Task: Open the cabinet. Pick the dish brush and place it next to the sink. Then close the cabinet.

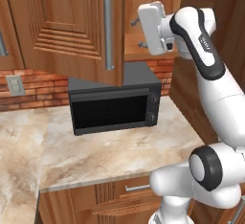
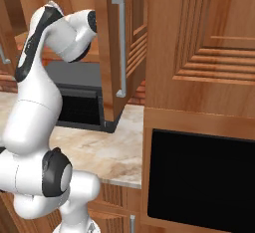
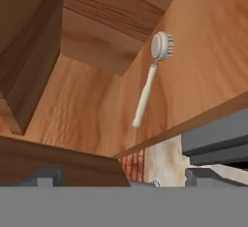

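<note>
While the cabinet (image 1: 72, 27) stands open | dish brush (image 3: 151, 75) lies inside | end effector (image 1: 139, 32) spread, fingertips half-hidden.

Warm wood all round, and a red brick wall (image 1: 33, 91) with a grey outlet (image 1: 15, 85) runs at nine o'clock behind the black microwave (image 1: 115, 106) on a marbled beige counter (image 1: 95, 153), drawer unit (image 1: 115, 199) at six.
</note>
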